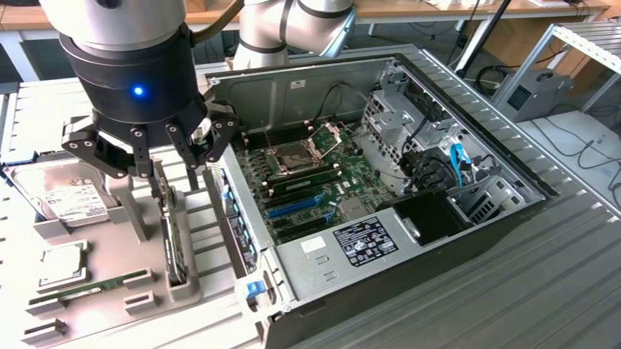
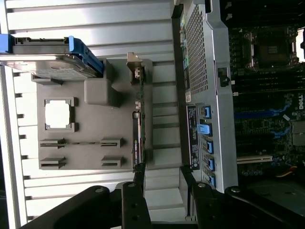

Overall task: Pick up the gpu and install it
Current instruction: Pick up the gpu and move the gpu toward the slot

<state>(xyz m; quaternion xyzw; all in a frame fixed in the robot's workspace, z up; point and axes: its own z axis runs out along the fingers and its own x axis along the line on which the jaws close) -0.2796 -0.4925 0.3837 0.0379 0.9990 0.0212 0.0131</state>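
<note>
While your arm [image 1: 136,65] points straight down beside the open computer case [image 1: 417,291], its tool [image 1: 153,163] hangs spread over the gpu [image 1: 174,240] standing on edge in the gray holder [image 1: 189,287].

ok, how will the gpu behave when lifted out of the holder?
Probably stiff: the gpu is a thin board standing on edge in the grey holder. Likely to tip if nudged sideways, being so narrow. Probably fragile: exposed board edge faces the open gripper.

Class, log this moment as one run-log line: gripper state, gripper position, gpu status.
gripper open | poised over gpu | gpu on edge in grey holder beside open computer case | not installed
</note>
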